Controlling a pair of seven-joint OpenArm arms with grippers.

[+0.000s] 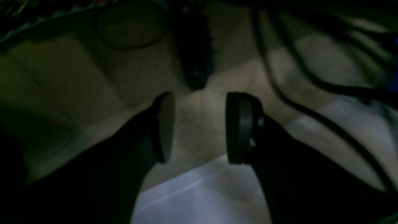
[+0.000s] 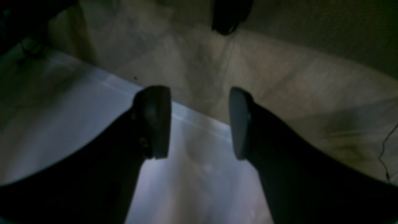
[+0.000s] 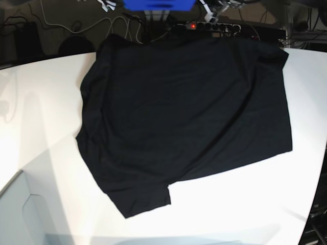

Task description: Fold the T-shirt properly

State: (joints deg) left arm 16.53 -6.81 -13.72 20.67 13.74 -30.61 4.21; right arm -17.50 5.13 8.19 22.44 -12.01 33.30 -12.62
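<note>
Black T-shirt (image 3: 184, 117) spread loosely on the white surface (image 3: 46, 132), only the tips of both arms in the base view.

The shirt lies crumpled, one sleeve pointing toward the near edge, its far hem cut off by dark clutter where a power strip (image 3: 212, 25) shows a red light and a blue object (image 3: 159, 4) is cropped by the frame. No readable writing anywhere. Both wrist views are dim and blurred: the left gripper (image 1: 199, 127) has its fingers apart, holding nothing, over floor and cables (image 1: 311, 118); the right gripper (image 2: 200, 123) stands wide, empty, above a pale edge.
</note>
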